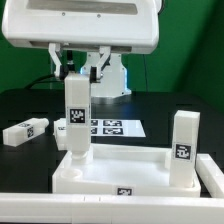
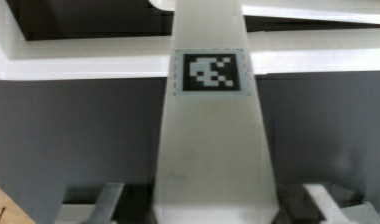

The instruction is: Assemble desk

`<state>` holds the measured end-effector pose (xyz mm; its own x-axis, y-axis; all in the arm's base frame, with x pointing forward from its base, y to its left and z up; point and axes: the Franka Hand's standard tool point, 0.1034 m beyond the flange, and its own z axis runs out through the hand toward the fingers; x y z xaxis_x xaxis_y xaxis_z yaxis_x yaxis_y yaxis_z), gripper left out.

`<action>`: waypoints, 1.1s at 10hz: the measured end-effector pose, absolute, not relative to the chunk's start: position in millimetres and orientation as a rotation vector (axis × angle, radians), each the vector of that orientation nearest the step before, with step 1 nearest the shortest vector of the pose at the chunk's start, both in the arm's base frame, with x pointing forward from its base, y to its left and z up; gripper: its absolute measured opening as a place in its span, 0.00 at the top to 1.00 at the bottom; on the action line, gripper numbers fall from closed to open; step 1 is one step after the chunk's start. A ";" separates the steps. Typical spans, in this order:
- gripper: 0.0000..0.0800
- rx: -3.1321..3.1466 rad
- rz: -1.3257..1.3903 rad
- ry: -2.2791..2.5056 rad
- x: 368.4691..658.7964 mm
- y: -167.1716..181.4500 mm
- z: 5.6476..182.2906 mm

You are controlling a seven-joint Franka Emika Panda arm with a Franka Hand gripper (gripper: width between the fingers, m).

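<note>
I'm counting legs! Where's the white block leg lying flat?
The white block leg lies on the black table at the exterior view's left, left of the white tray-like plastic tabletop.

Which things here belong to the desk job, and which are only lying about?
Job: tabletop, held leg in the end effector, standing leg, loose leg.
Not of the job: marker board.
</note>
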<state>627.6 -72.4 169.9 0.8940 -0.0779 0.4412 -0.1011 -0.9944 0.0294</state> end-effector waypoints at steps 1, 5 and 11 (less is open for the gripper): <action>0.64 2.996 0.709 -0.134 626.8 -74.2 165.5; 0.64 2.986 0.692 -0.124 622.2 -82.4 153.7; 0.64 2.986 0.683 -0.125 617.6 -82.7 148.8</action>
<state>617.6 -82.7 148.8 0.8974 -0.0625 0.4368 -0.0964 -0.9938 0.0558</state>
